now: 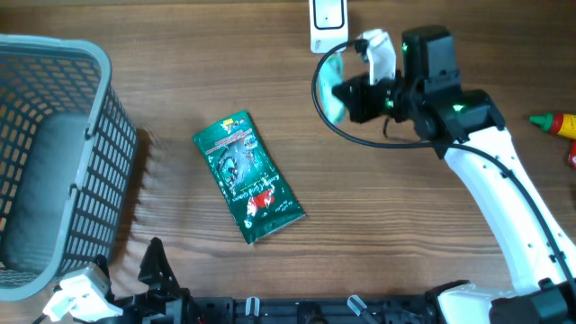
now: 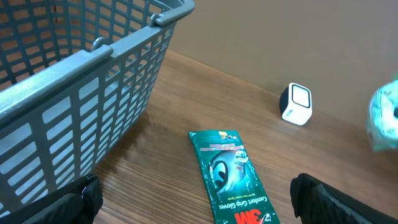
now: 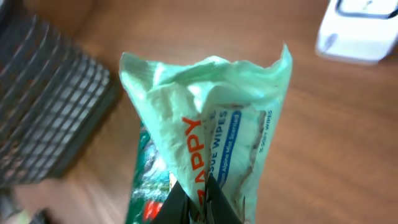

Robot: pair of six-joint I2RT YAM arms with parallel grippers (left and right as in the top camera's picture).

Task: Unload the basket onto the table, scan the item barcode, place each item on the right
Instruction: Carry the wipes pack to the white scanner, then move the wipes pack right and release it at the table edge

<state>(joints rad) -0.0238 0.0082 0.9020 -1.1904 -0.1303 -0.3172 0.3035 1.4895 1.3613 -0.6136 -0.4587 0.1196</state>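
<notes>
Wooden desk carries the scanner. Right tool is clamped on the wipes pack, held just beside the scanner. Presentation judged under way; scan unconfirmed. Left tool stands apart, empty, well away from the scanner.

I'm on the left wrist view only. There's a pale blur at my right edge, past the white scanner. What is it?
Observer: It's a pale green wipes pack, held by the right gripper with its fingers shut on the pack's edge.
Operator: How does it sit relative to the scanner?
Observer: From overhead, it hangs just on the robot's side of the scanner, with a gap between them.
Operator: Anything further right that I'm missing?
Observer: A red and yellow bottle lies at the right edge of the overhead view.
</notes>
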